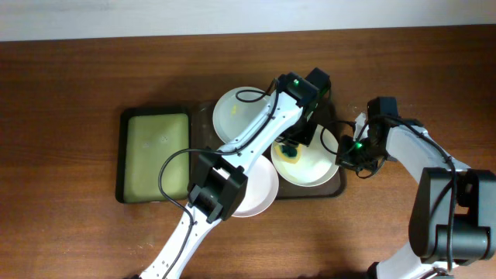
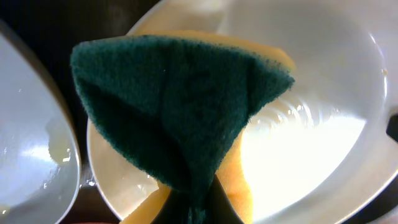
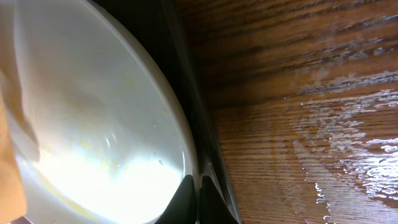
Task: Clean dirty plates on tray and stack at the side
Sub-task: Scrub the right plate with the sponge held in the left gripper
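Observation:
The dark brown tray (image 1: 335, 188) holds a white plate (image 1: 232, 111) at its back left and a yellow-smeared plate (image 1: 316, 169) at its right. A third white plate (image 1: 260, 190) lies at the front left, overhanging the tray's edge. My left gripper (image 1: 293, 146) is shut on a green-and-yellow sponge (image 2: 180, 106), pressed onto the smeared plate (image 2: 323, 93). My right gripper (image 1: 342, 159) pinches that plate's right rim; in the right wrist view its fingers (image 3: 199, 200) are shut on the plate (image 3: 93, 124) beside the tray rim (image 3: 186, 106).
A smaller black-rimmed tray (image 1: 120, 155) with a yellow-green inside stands left of the brown tray. Bare wooden table (image 3: 298, 93) with wet streaks lies right of the tray. A neighbouring plate (image 2: 31, 155) shows at the left of the left wrist view.

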`<action>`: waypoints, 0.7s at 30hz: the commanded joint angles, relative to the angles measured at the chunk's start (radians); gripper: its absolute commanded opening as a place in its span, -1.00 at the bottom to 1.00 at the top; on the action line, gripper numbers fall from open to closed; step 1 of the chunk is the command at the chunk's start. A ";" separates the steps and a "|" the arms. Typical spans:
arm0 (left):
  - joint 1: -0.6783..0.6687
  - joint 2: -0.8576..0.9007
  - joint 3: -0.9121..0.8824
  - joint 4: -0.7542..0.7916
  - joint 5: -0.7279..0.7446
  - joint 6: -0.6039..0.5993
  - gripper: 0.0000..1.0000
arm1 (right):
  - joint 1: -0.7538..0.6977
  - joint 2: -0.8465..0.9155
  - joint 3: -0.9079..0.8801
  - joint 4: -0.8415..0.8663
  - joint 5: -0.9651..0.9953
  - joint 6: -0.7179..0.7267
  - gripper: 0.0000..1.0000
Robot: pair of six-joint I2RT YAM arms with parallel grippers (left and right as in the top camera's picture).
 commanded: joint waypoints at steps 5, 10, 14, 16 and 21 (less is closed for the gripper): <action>-0.006 0.061 -0.003 0.023 -0.071 -0.061 -1.00 | 0.001 -0.008 -0.005 0.003 0.013 -0.003 -0.92; -0.006 0.063 -0.058 0.063 -0.071 -0.064 -1.00 | 0.001 -0.008 -0.005 0.003 0.013 -0.003 -0.92; -0.006 0.063 -0.227 0.150 -0.070 -0.063 -1.00 | 0.001 -0.008 -0.005 0.003 0.013 -0.003 -0.92; -0.006 0.063 -0.330 0.189 -0.008 -0.038 -1.00 | 0.001 -0.008 -0.005 0.003 0.013 -0.003 -0.92; -0.005 0.063 -0.386 0.205 0.306 0.125 -1.00 | 0.001 -0.008 -0.005 0.003 0.013 -0.003 -0.92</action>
